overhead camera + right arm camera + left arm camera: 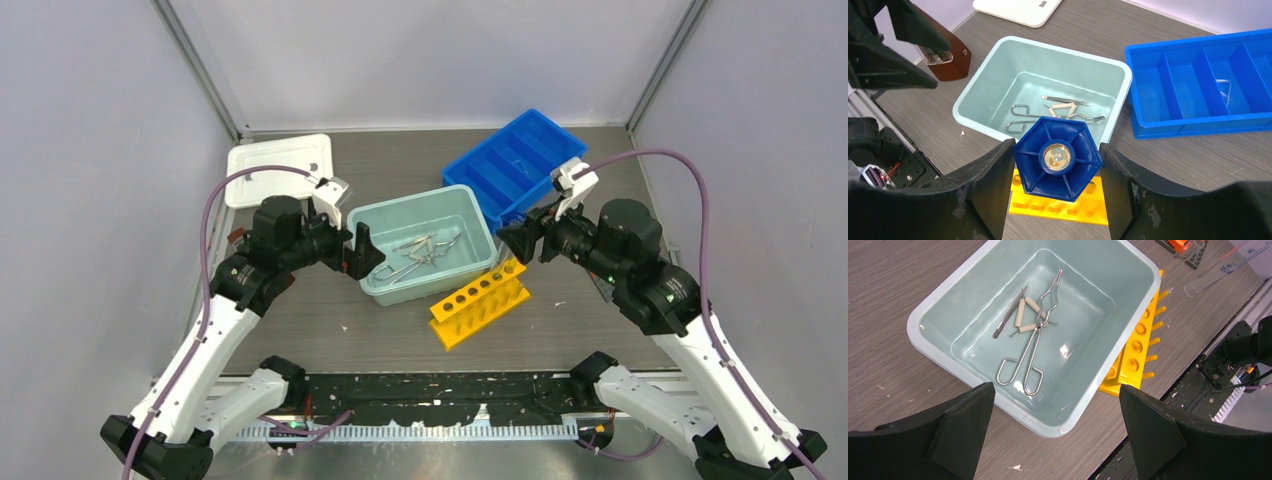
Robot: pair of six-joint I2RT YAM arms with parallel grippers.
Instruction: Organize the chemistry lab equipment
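Note:
Silvery crucible tongs [1032, 351], slim tweezers [1009, 321] and a wire triangle with white sleeves [1029, 316] lie in the pale teal tub [934, 351], also seen from above [470, 200]. My left gripper [1055, 405] hangs open over the tub's near corner with nothing between its fingers; from above it sits at the tub's left side [360, 252]. My right gripper [1058, 167] is shut on a tube seen end-on, its blue hexagonal base [1058, 156] filling the gap between the fingers. From above, that gripper [520, 240] is at the tub's right side.
A yellow tube rack [480, 300] stands in front of the tub, directly below the held tube [1058, 206]. A blue divided tray [520, 160] sits at the back right with a thin clear piece [1225, 90] in one slot. A white lid [280, 165] lies back left.

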